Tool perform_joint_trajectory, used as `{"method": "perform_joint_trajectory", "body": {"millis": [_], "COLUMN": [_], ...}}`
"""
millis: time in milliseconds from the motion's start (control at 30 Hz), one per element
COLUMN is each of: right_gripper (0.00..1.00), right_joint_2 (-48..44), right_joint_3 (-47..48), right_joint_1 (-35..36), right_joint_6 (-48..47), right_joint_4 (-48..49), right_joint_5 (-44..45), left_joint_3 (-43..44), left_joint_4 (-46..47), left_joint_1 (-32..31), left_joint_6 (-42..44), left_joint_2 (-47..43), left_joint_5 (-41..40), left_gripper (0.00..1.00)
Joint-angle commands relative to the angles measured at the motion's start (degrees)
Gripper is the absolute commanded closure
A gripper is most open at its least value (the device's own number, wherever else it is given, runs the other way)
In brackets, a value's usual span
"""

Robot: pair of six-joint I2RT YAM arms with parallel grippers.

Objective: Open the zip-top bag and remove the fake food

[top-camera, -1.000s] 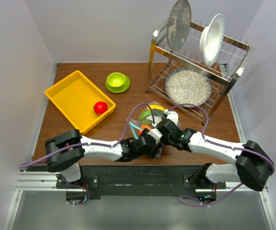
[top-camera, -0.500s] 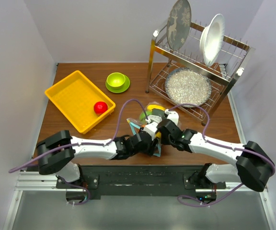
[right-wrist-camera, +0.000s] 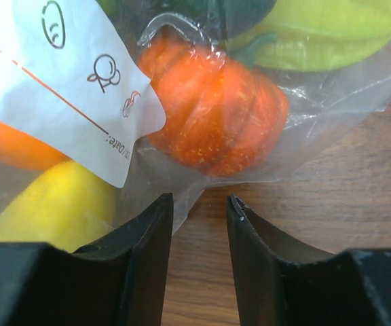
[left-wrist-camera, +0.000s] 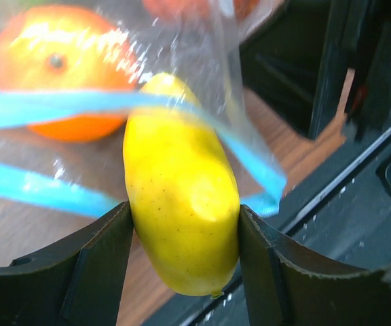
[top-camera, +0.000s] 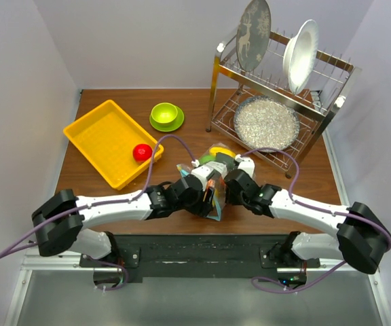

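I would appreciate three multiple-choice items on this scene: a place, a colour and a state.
1. Where does the red ball lie? A in the yellow tray; B in a drawer; C on the floor.
2. The zip-top bag's zip strip is: A red; B blue; C black.
3. The left claw is: A open, empty; B shut on a yellow fake fruit; C out of view.
Key: A, it sits within the tray's walls; B, blue bands cross the left wrist view; B, both fingers press the fruit.
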Motion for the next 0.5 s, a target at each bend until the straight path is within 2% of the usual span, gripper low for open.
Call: {"method": "perform_joint_trajectory", "body": {"millis": [0, 200, 333, 467], "right_gripper": [0.57, 0.57, 0.53, 0.53], "right_joint_2": [0.62, -0.25, -2.1, -2.89], "right_joint_3": [1.93, 1.67, 1.14, 1.14], "right_joint_1": [-0.8, -1.68, -1.68, -1.68], "right_joint_6": [-0.79, -1.4, -1.41, -1.93], "right_joint_4": [2.9, 3.69, 4.48, 4.31], "right_joint_5": [0.84, -0.48, -2.06, -3.29], "left_joint_3": [0.22, -1.45, -2.59, -1.45], "left_joint_4": [-6.39, -15.08, -24.48, -27.05], "left_joint_1": [0.27, 0.19, 1.59, 3.43], "left_joint_6": [-1.68, -4.14, -7.13, -7.93], "left_joint_2": [-5.01, -12.21, -16.52, -21.26], "left_joint_5": [1.27, -3.38, -12.95, -19.2], "left_gripper": [0.83, 0.85, 0.85, 0.86]}}
